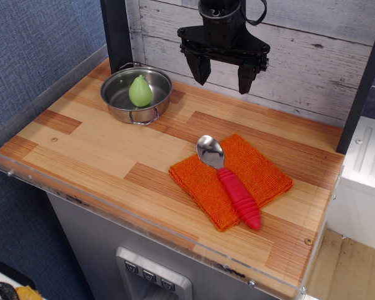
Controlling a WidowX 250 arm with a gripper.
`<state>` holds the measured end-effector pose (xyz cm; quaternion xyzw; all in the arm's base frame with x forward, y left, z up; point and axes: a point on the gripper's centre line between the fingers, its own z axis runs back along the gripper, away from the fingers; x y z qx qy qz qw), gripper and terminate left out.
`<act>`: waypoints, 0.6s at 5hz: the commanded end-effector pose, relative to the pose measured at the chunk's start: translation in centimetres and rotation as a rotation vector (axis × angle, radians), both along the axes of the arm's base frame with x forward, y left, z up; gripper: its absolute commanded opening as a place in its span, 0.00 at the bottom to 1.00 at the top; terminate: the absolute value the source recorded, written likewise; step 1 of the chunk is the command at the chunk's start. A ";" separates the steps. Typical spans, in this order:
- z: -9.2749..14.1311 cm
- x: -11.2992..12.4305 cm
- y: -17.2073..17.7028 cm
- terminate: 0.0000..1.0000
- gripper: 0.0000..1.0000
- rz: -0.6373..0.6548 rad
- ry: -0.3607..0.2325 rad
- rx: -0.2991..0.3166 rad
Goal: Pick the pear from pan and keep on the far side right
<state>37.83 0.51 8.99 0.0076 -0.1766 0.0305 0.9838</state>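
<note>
A small light-green pear (140, 91) with a pointed top stands inside the round shiny steel pan (119, 103) at the back left of the wooden table. The pan has small wire loop handles on its rim. My black gripper (223, 75) hangs above the back middle of the table, to the right of the pan and well apart from it. Its two fingers are spread wide and hold nothing.
An orange cloth (232, 179) lies at the front right with a steel spoon with a red handle (230, 182) on it. A white plank wall (312, 56) stands behind the table. Clear plastic guards (44, 94) edge the left and front sides.
</note>
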 end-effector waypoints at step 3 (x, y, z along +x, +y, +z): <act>0.6 -1.0 4.4 0.00 1.00 0.045 0.054 0.046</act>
